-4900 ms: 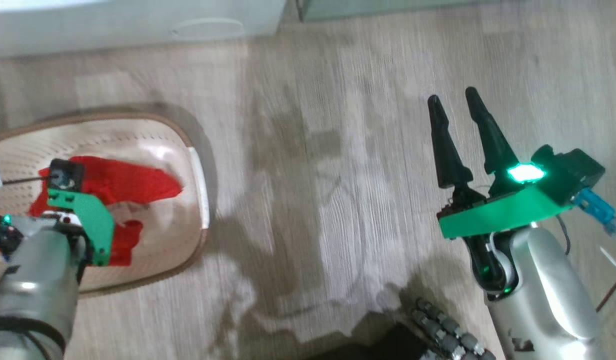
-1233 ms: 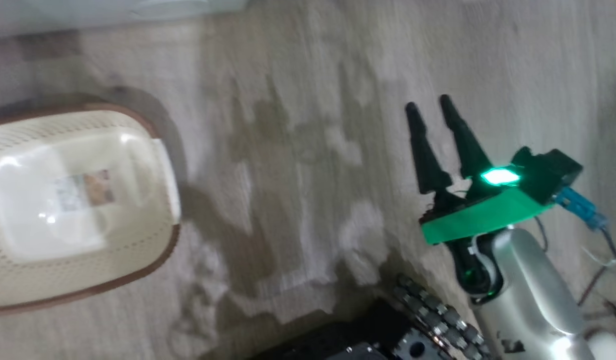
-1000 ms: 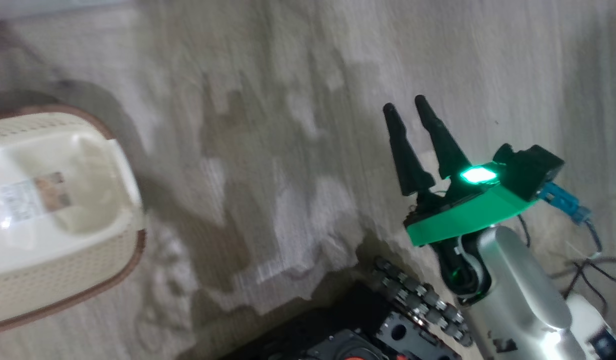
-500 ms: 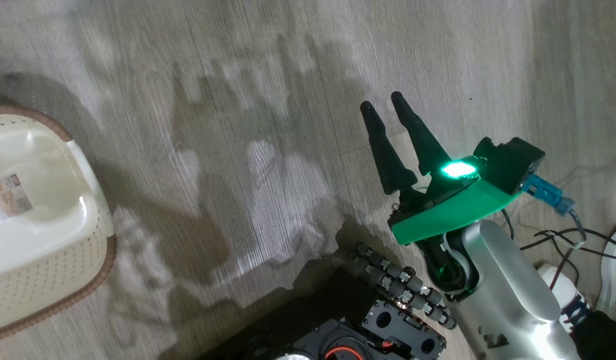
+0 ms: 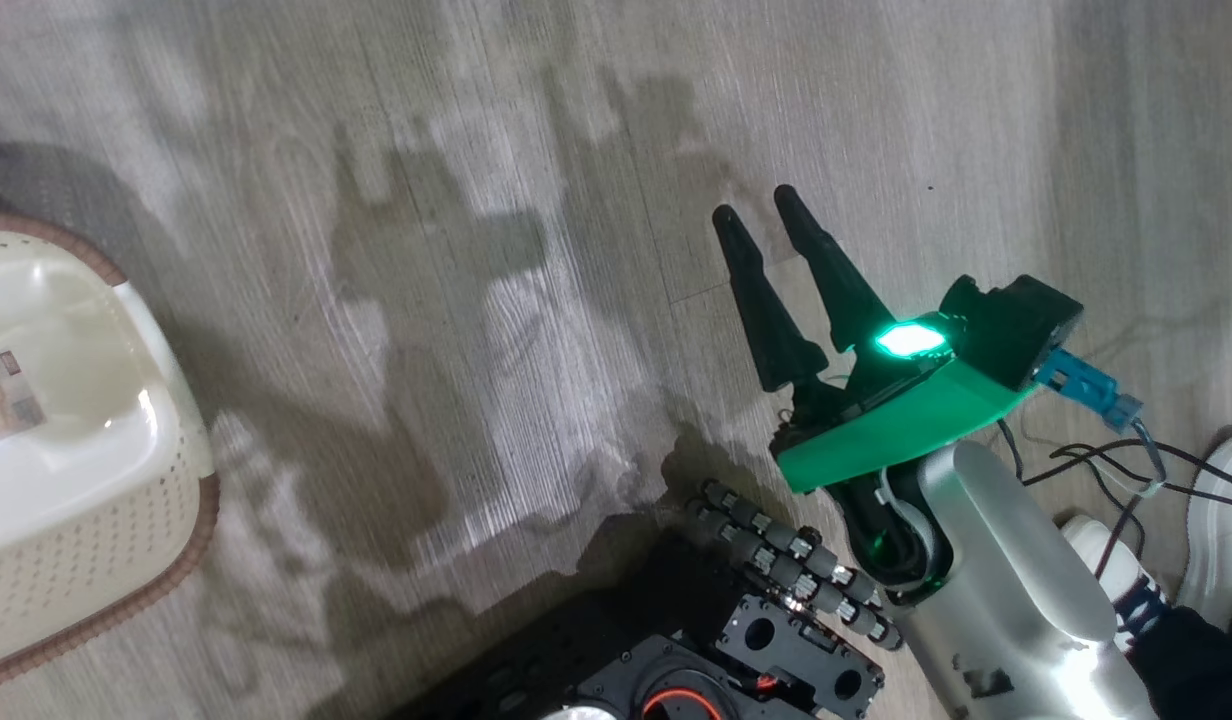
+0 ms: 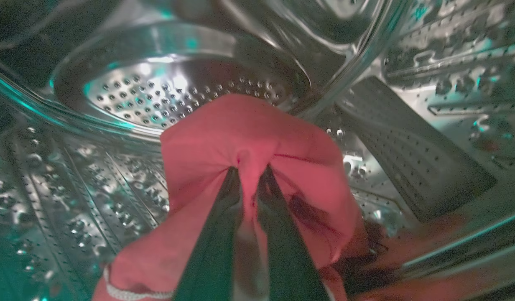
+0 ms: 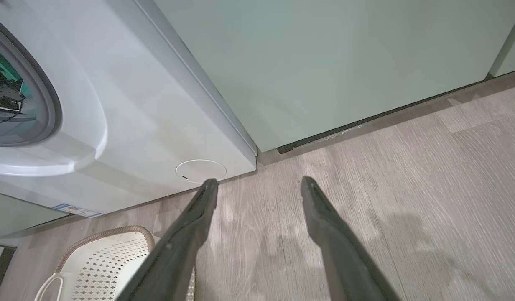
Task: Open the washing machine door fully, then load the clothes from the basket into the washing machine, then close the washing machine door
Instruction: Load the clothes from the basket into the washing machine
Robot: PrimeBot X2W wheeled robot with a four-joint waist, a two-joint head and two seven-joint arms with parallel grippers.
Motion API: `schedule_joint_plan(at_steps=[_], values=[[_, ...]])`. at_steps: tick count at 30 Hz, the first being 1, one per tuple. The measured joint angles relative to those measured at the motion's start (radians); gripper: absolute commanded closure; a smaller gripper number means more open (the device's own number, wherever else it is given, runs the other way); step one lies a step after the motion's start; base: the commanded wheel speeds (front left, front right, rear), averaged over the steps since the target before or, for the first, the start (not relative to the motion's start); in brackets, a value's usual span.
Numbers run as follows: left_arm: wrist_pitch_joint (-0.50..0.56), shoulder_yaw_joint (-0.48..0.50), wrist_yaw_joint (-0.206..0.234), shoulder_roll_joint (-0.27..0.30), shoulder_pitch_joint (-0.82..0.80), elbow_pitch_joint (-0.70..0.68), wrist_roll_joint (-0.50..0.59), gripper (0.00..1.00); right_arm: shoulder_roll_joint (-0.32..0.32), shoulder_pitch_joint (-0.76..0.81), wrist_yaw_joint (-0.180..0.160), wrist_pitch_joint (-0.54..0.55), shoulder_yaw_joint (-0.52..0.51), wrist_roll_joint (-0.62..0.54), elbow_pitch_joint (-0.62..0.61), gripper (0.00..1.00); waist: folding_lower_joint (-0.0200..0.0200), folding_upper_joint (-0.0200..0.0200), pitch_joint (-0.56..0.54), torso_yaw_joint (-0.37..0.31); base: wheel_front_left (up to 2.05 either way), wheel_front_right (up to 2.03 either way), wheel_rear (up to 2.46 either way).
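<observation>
Inside the steel drum point(image 6: 165, 92) of the washing machine point(image 7: 136, 104), my left gripper point(image 6: 249, 171) is shut on a fold of the red clothes point(image 6: 240, 129), which hang over the drum floor. The cream basket point(image 5: 76, 570) stands on the floor at the far left, holding no clothes, its bottom sticker showing. My right gripper point(image 5: 755, 204) hovers open over the floor with nothing between its fingers. In the right wrist view this gripper point(image 7: 259, 181) points at the washer's lower right corner, with the basket point(image 7: 111, 255) below it. The washing machine door is out of view.
A pale green cabinet point(image 7: 324, 62) stands right of the washer, whose front carries a round service flap point(image 7: 201, 170). A person's white shoes point(image 5: 1216, 520) and loose cables point(image 5: 1106, 465) lie at the right. My own dark base point(image 5: 736, 640) sits at the bottom.
The head camera has swung right, so the basket slid to the picture's left edge and shoes came in. The clothes seen earlier in the basket now hang from my left gripper in the drum.
</observation>
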Motion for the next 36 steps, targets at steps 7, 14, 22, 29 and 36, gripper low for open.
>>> schedule_joint_plan(at_steps=[7, 14, 22, 29, 36], values=[[0.019, -0.026, -0.007, 0.001, -0.006, 0.035, 0.0, 1.0, 0.0, 0.0, 0.0, 0.0, 0.011, 0.011, -0.001, 0.0, 0.0, 0.0001, -0.003, -0.011, 0.0, 0.0, 0.0], [0.008, -0.035, 0.012, 0.001, -0.006, 0.052, 0.0, 0.0, 0.0, 0.0, 0.0, 0.0, 0.016, 0.017, -0.001, 0.0, 0.0, 0.0001, -0.011, -0.011, 0.0, 0.0, 0.0], [-0.045, -0.045, 0.02, -0.014, 0.005, 0.07, -0.021, 0.0, 0.0, 0.0, 0.0, 0.0, -0.005, 0.005, 0.001, 0.0, 0.0, 0.0001, -0.048, 0.006, 0.0, 0.0, 0.0], [-0.085, -0.044, 0.018, -0.062, 0.1, 0.091, -0.059, 0.0, 0.0, 0.0, 0.0, 0.0, -0.047, -0.03, 0.007, 0.0, 0.0, 0.0001, -0.098, 0.036, 0.0, 0.0, 0.0], [-0.115, -0.029, 0.009, -0.12, 0.225, 0.101, -0.118, 0.0, 0.0, 0.005, 0.0, 0.0, -0.111, -0.079, 0.015, 0.0, 0.0, 0.0001, -0.185, 0.087, 0.0, 0.0, 0.0]])
